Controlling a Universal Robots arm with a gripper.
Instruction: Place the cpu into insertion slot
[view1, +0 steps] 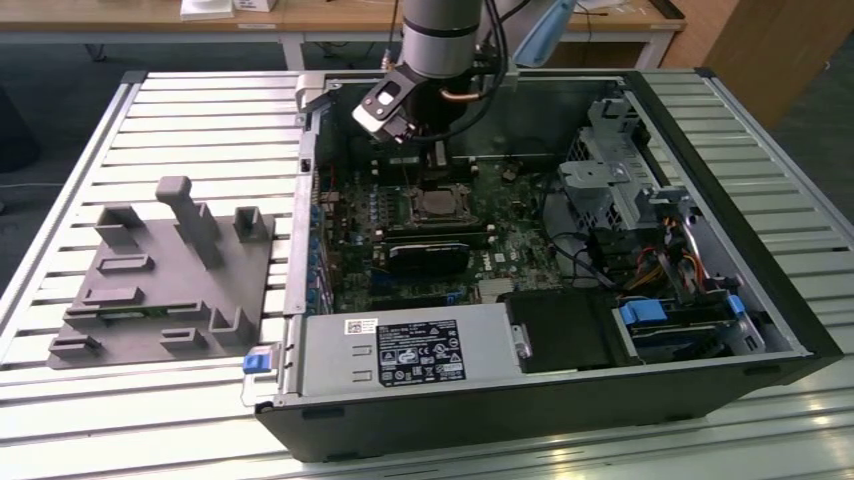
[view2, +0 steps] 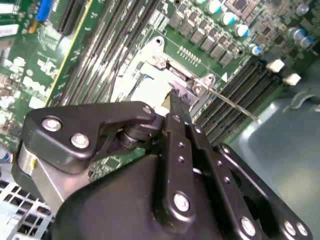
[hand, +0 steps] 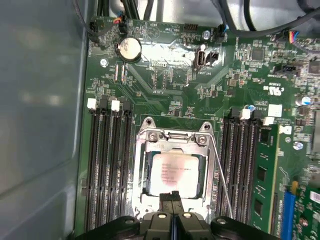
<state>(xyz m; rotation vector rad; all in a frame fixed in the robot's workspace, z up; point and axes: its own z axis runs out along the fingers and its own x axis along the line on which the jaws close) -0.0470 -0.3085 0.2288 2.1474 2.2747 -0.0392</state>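
The cpu is being shown lying flat inside the insertion slot, directly ahead of the gripper, whose jaws are being pressed together, empty, at the chip's near edge.

I am wearing a silver-grey tubular arm with a black band | black cables are trailing beside a pale-blue joint cap | my claw is showing black linkage bars dotted with silver screws
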